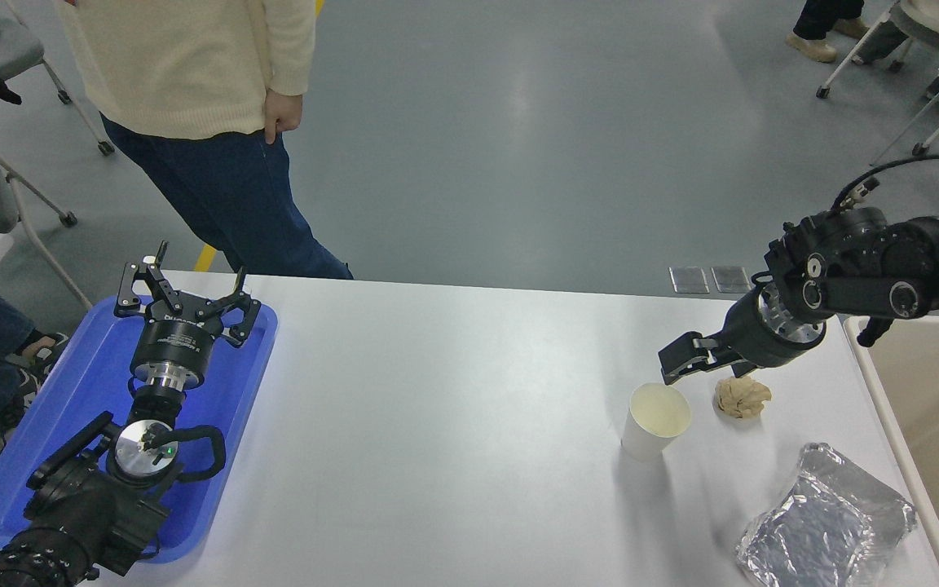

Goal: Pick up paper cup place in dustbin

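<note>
This looks like a robotics lab or test hall rather than a home. A smooth grey industrial floor with a yellow line stretches behind a plain white tabletop. Wheeled chairs stand about, and a person stands watching at the far side. Two black robot arms, left and right, reach over the tabletop.

Right gripper low, left gripper parked
</note>
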Robot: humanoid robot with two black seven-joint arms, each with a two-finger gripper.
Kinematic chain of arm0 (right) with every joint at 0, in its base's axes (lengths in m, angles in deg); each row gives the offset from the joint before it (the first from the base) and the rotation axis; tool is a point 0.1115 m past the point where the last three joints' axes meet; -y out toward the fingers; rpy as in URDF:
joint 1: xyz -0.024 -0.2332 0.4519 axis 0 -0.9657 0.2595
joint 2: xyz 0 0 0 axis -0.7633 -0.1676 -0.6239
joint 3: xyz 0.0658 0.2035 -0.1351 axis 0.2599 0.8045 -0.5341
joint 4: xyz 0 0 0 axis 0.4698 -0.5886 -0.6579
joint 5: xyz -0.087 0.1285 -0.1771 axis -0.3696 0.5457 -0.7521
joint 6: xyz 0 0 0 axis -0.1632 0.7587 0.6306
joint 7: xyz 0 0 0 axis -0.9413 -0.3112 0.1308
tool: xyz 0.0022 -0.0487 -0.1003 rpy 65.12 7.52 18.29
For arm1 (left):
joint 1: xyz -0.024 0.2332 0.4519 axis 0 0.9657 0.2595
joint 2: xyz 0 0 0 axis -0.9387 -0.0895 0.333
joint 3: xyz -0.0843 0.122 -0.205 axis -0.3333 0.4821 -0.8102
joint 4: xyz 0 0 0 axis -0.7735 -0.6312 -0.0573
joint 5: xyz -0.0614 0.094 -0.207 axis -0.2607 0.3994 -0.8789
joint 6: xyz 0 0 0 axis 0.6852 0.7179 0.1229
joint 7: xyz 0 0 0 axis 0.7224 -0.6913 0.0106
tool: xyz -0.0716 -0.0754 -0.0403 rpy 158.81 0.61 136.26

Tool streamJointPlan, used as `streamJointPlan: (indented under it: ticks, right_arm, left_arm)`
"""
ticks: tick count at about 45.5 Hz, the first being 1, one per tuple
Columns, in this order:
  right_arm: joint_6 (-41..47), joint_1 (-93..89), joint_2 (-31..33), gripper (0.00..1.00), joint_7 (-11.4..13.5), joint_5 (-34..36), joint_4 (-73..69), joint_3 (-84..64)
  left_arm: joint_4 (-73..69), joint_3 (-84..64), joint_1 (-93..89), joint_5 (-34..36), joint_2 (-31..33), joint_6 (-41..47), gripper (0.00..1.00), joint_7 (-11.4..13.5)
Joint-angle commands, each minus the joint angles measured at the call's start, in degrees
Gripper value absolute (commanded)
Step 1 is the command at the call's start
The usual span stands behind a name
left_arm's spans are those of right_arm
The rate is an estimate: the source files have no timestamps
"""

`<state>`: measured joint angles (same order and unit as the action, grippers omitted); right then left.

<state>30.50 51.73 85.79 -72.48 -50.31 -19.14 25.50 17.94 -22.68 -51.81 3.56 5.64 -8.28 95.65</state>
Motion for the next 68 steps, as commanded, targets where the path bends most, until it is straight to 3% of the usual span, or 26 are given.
streamJointPlan:
  ticks: [1, 19, 36, 42, 47, 51, 53, 68]
  right_arm:
    - [-1.7, -5.7, -0.9, 1.0, 0.0, -1.2, 3.4, 2.2]
    - [-3.9, -13.0, -3.7, 1.0, 0.2, -6.5, 9.2, 4.2]
    - [-4.0, -15.2, -4.9, 0.96, 0.1, -6.7, 12.3, 4.2]
    - [-4.1, -15.1, -4.9, 0.69, 0.0, -6.7, 12.6, 4.2]
    - [-4.2, -15.2, -5.3, 0.28, -0.1, -6.9, 12.8, 4.2]
    - [-4.3, -15.1, -5.4, 0.18, 0.0, -7.2, 12.8, 4.2]
    - [-4.3, -15.1, -5.4, 0.0, -0.1, -7.2, 12.8, 4.2]
    - [-4.2, -14.0, -5.4, 0.0, -0.1, -8.4, 12.3, 4.1]
  left_arm:
    - [0.0, 0.0, 0.0, 0.0, 0.0, 0.0, 1.0, 0.0]
    - [0.0, 0.0, 0.0, 0.0, -0.1, 0.0, 1.0, 0.0]
    - [0.0, 0.0, 0.0, 0.0, -0.1, 0.0, 1.0, 0.0]
    - [0.0, 0.0, 0.0, 0.0, -0.1, 0.0, 1.0, 0.0]
    - [0.0, 0.0, 0.0, 0.0, -0.1, 0.0, 1.0, 0.0]
    - [-0.1, 0.0, 0.0, 0.0, -0.1, 0.0, 1.0, 0.0]
    - [-0.1, 0.0, 0.0, 0.0, -0.1, 0.0, 1.0, 0.0]
    - [-0.1, 0.0, 0.0, 0.0, -0.1, 0.0, 1.0, 0.0]
